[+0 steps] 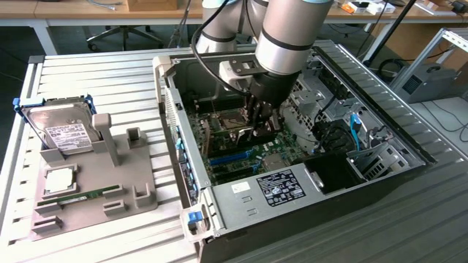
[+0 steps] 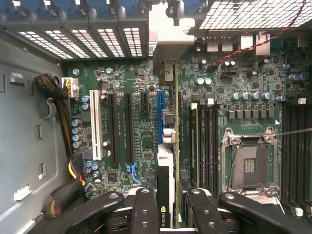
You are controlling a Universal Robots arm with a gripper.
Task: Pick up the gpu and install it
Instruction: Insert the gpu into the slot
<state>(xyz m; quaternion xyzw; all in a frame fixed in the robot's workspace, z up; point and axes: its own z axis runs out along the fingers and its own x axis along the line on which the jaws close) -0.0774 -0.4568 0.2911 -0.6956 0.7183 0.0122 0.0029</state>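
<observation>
My gripper (image 1: 260, 125) reaches down into the open computer case (image 1: 219, 208), just above the green motherboard (image 1: 241, 153). In the wrist view the gpu (image 2: 165, 190) shows edge-on, a thin dark card with a small green logo, running away from the camera. Its silvery bracket (image 2: 168, 34) sits against the case's rear slot openings. The gripper (image 2: 170, 212) is shut on the gpu, with black fingers (image 2: 145, 209) on either side of the card. The card stands upright along the blue expansion slot (image 2: 160, 114); whether it is seated in the slot I cannot tell.
The empty CPU socket (image 2: 249, 165) and memory slots lie beside the card. A cable bundle (image 2: 63, 126) runs along the case wall. Outside the case, a grey fixture (image 1: 109, 186) holds a hard drive (image 1: 62, 131), a green memory stick (image 1: 80, 195) and a processor (image 1: 58, 181).
</observation>
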